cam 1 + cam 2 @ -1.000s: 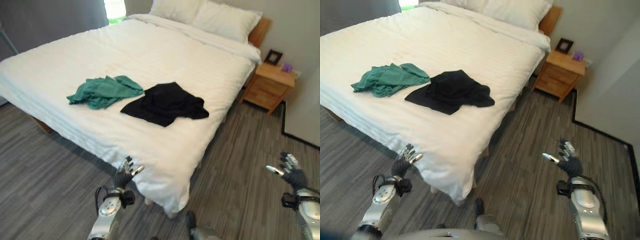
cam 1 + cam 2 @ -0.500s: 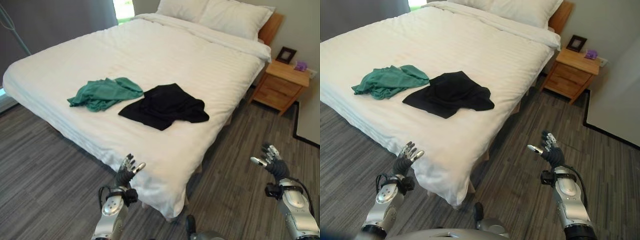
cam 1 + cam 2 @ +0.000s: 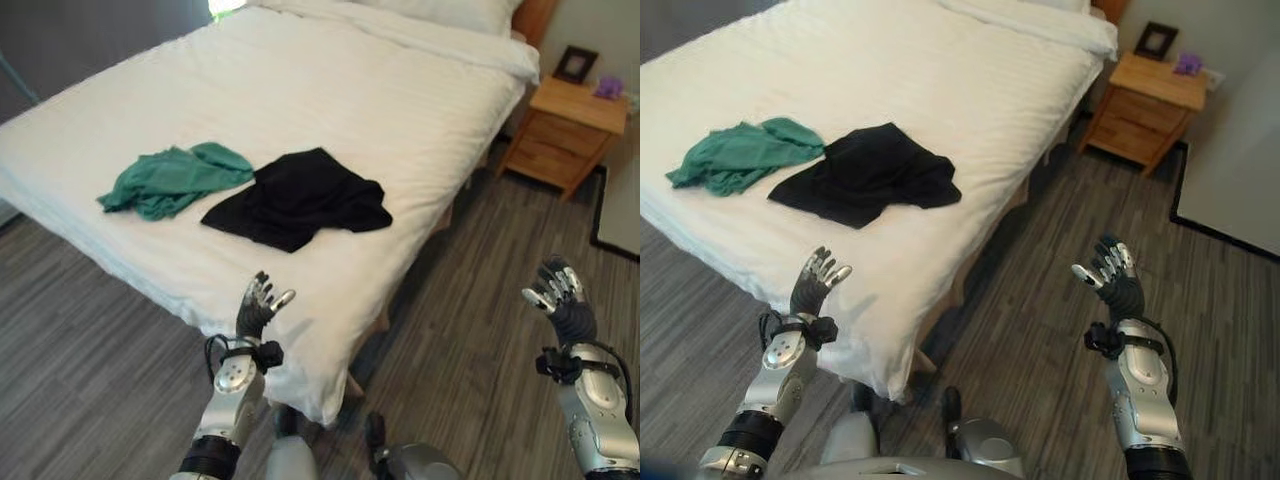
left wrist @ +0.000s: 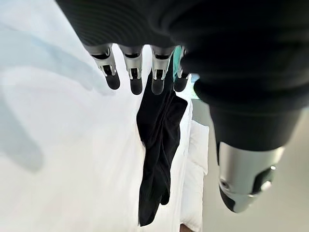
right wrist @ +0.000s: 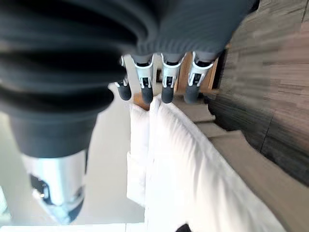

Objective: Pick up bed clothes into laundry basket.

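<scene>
Currently both garments are sitting nearer than a second ago, suggesting approach: black garment (image 3: 298,198) touching green garment (image 3: 172,179) on the white bed (image 3: 400,110). Left hand (image 3: 256,308) is hovering spread-fingered, empty, at the mattress corner; right hand (image 3: 560,295) likewise over open floor (image 3: 470,300). Nightstand (image 3: 560,130) well apart. Basket possibly elsewhere.
</scene>
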You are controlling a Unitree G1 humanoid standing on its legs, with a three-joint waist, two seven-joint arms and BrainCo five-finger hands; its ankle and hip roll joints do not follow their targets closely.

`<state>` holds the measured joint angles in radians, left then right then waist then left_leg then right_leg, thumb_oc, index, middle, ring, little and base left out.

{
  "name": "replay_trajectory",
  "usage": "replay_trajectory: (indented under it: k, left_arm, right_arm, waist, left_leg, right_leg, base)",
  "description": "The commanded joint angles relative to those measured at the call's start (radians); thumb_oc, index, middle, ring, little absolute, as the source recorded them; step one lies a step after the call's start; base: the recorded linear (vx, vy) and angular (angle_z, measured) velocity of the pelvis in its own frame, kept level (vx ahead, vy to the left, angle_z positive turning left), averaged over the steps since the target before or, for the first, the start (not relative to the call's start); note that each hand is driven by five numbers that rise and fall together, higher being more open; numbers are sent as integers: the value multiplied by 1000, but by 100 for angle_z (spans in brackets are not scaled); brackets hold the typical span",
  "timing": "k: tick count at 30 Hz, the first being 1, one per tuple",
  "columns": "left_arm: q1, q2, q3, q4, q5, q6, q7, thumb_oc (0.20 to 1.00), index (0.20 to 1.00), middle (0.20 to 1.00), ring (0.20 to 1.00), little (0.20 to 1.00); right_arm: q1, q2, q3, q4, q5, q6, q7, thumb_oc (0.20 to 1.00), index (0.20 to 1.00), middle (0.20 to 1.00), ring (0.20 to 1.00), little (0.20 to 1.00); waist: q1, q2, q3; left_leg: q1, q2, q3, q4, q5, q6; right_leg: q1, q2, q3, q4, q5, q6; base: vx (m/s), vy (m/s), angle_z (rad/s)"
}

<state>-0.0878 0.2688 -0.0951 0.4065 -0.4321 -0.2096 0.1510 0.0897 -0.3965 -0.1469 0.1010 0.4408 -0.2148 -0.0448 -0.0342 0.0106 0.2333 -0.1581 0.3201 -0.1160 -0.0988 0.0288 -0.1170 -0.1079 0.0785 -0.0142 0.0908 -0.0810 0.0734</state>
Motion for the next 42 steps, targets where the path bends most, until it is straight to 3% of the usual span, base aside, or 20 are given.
replay_trajectory:
  k: [1,2,4,5,6,7,8,10,12,13,17,22,25,29,34,36,37,39,40,42]
  left_arm:
    - [24,47,46,-75,-31,-69,14,1000,1000,1000,1000,1000]
    - [37,50,59,-86,-27,-74,16,1000,1000,1000,1000,1000]
    - [42,52,65,-85,-33,-75,15,1000,1000,1000,1000,1000]
    - [46,49,62,-87,-57,-75,3,1000,1000,1000,1000,1000]
    - [45,50,61,-86,-58,-76,3,1000,1000,1000,1000,1000]
    - [33,63,31,-90,-43,-66,-11,1000,1000,1000,1000,1000]
    - [33,63,30,-90,-42,-66,-11,1000,1000,1000,1000,1000]
    - [20,97,14,-91,-14,-60,-18,1000,1000,1000,1000,1000]
    - [33,123,31,-111,-8,-55,-22,1000,1000,1000,1000,1000]
    - [54,147,56,-112,9,-44,-35,1000,1000,1000,1000,1000]
    - [86,139,98,-90,15,-35,-32,1000,1000,1000,1000,1000]
    - [110,85,75,-101,-1,-29,-52,1000,1000,1000,1000,1000]
    - [112,67,53,-109,-10,-25,-62,1000,1000,1000,1000,1000]
    - [110,47,43,-100,-20,-26,-67,1000,1000,1000,1000,1000]
    - [140,38,65,-116,-33,-26,-66,1000,1000,1000,1000,1000]
    - [150,42,69,-128,-29,-30,-65,1000,1000,1000,1000,1000]
    - [154,48,76,-150,-27,-42,-56,1000,1000,1000,1000,1000]
    - [154,48,77,-151,-27,-42,-56,1000,1000,1000,1000,1000]
    - [167,41,98,-180,-49,-57,-40,1000,1000,1000,1000,1000]
    - [186,30,117,-167,-45,-61,-29,1000,1000,1000,1000,1000]
  right_arm:
    - [46,-70,-12,-137,15,-66,-13,1000,1000,1000,1000,1000]
    - [44,-69,-15,-140,21,-70,-19,1000,1000,1000,1000,1000]
    - [40,-65,-17,-137,32,-70,-18,1000,1000,1000,1000,1000]
    - [63,-30,-61,-136,60,-65,-25,1000,1000,1000,1000,1000]
    - [64,-29,-61,-138,60,-64,-25,1000,1000,1000,1000,1000]
    - [88,-4,-85,-138,47,-52,-38,1000,1000,1000,1000,1000]
    - [89,-3,-85,-139,47,-52,-38,1000,1000,1000,1000,1000]
    - [79,36,-71,-124,72,-58,-50,1000,1000,1000,1000,1000]
    - [74,54,-42,-120,85,-56,-33,1000,1000,1000,1000,1000]
    - [68,41,-16,-109,62,-41,-12,1000,1000,1000,1000,1000]
    - [77,28,2,-92,48,-26,28,1000,1000,1000,1000,1000]
    - [42,18,19,-65,48,-30,28,1000,1000,1000,1000,1000]
    - [42,22,26,-74,53,-30,31,1000,1000,1000,1000,1000]
    - [57,14,45,-72,28,-21,36,1000,1000,1000,1000,1000]
    - [67,2,48,-69,38,-16,51,1000,1000,1000,1000,1000]
    - [50,-6,65,-46,44,-14,58,1000,1000,1000,1000,1000]
    - [22,-19,83,-33,59,-14,59,1000,1000,1000,1000,1000]
    - [20,-20,84,-31,59,-15,59,1000,1000,1000,1000,1000]
    - [-33,-37,118,-12,81,-20,61,1000,1000,1000,1000,1000]
    - [-68,-40,129,-21,92,-26,57,1000,1000,1000,1000,1000]
  waist:
    - [-2,-50,-66]
    - [4,-47,-75]
    - [3,-47,-81]
    - [-24,-41,-105]
    - [-21,-44,-106]
    - [-40,-46,-112]
    - [-35,-48,-114]
    - [-44,-51,-96]
    - [-34,-42,-67]
    - [-31,-34,-57]
    - [-10,-41,-51]
    - [14,-61,-47]
    - [14,-61,-50]
    - [17,-63,-83]
    - [38,-68,-83]
    - [58,-77,-62]
    - [89,-84,-30]
    - [84,-83,-31]
    - [131,-89,-10]
    - [139,-91,-17]
  left_leg:
    - [-38,-8,-72,67,244,-66]
    - [-40,-12,-132,110,224,-72]
    - [-33,-12,-155,135,204,-83]
    - [-14,-52,-107,194,101,-77]
    - [-13,-56,-103,196,99,-75]
    - [25,-107,-58,157,63,-41]
    - [25,-108,-52,155,63,-40]
    - [60,-160,2,136,38,9]
    - [87,-187,53,122,31,43]
    - [112,-208,88,99,29,76]
    - [155,-253,165,53,20,113]
    - [195,-302,258,63,-4,134]
    - [204,-309,269,56,-1,136]
    - [194,-319,287,33,17,123]
    - [185,-308,280,73,17,111]
    - [140,-308,247,146,15,104]
    - [71,-313,182,216,43,79]
    - [64,-313,177,222,41,78]
    - [16,-343,52,234,58,51]
    - [20,-316,22,176,60,49]
  right_leg:
    - [178,-225,157,-13,-12,45]
    - [185,-249,193,-8,-19,56]
    - [187,-271,214,-6,-21,65]
    - [190,-374,252,16,55,113]
    - [190,-379,255,12,57,115]
    - [132,-427,271,80,169,114]
    - [126,-429,277,82,169,115]
    - [54,-430,272,142,326,72]
    - [-3,-448,176,199,378,56]
    - [-23,-415,94,257,335,56]
    - [-38,-332,-70,320,210,51]
    - [-34,-180,-200,303,96,43]
    - [-27,-154,-193,288,88,41]
    - [80,-131,-150,65,36,9]
    - [121,-112,-149,11,34,-6]
    - [128,-116,-152,0,38,-11]
    - [130,-129,-159,-14,51,-15]
    - [129,-129,-164,-15,51,-15]
    - [125,-138,-157,-42,66,-13]
    - [122,-141,-162,-69,79,-1]
  base:
    - [280,358,-85]
    - [250,373,-52]
    - [343,576,-62]
    - [335,608,-92]
    - [490,1076,-86]
    - [161,477,-44]
    - [212,638,-47]
    - [131,448,-38]
    - [114,657,-90]
    - [108,733,-93]
    - [45,478,-84]
    - [26,237,-72]
    - [1,36,-39]
    - [-7,-39,-6]
    - [-22,-116,-11]
    - [-151,-171,-3]
    - [-178,-128,3]
    - [-117,-73,0]
    - [-127,-99,-7]
    - [-85,-61,-15]
